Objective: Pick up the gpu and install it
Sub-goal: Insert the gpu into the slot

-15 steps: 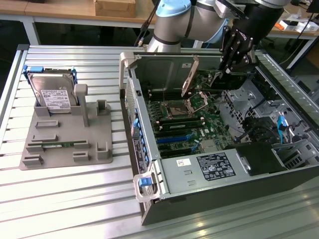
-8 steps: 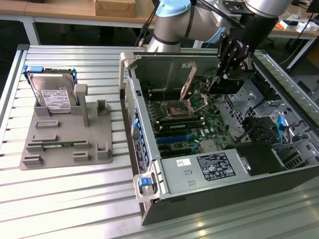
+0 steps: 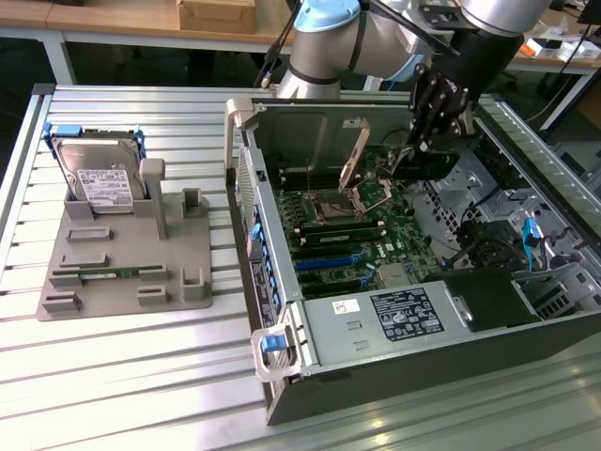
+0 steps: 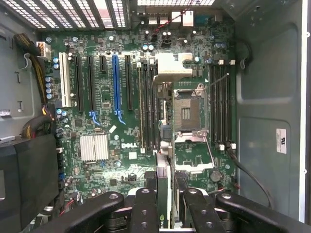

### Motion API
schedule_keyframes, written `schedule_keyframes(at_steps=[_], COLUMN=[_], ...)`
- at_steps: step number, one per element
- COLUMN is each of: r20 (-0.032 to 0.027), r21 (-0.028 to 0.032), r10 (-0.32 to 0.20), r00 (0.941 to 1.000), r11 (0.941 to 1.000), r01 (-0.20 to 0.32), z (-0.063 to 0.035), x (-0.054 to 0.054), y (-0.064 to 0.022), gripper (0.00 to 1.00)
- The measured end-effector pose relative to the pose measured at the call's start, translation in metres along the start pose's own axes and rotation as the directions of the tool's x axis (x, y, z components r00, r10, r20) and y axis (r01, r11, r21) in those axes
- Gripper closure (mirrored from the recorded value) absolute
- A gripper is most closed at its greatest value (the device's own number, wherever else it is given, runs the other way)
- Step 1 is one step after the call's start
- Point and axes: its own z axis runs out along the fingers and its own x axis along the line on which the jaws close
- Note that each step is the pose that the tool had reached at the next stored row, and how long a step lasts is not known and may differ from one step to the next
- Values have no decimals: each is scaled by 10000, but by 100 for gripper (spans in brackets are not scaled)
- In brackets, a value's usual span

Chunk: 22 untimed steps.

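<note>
The hand (image 3: 424, 141) hangs in the upper right of the exterior view, above the open computer case (image 3: 282, 310), its dark fingers pinching the gpu (image 3: 428, 166) — a thin black card held just over the far end of the motherboard (image 3: 376, 225). In the wrist view the hand (image 4: 167, 213) shows two fingers (image 4: 145, 211) clamped on either side of the gpu (image 4: 163, 191), which is seen edge-on, with a small green mark on its edge. Beyond it lies the motherboard (image 4: 121, 141) with its row of long slots, among them a blue slot (image 4: 115, 82) and a white slot (image 4: 63, 80), and the open processor socket (image 4: 187, 114); the card is clear of all the slots. At the exterior view's left a grey holder (image 3: 122, 282) sits on the slatted table (image 3: 141, 385), well apart from the case — a hard drive (image 3: 99, 178) in a blue frame stands upright at its far end.
</note>
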Motion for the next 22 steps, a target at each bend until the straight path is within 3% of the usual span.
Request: schedule_keyframes(at_steps=[22], r20=[1], r21=[0], r10=[0], r00=[10000], r11=[10000], r01=[0], z=[61], x=[7], y=[8], gripper=[75])
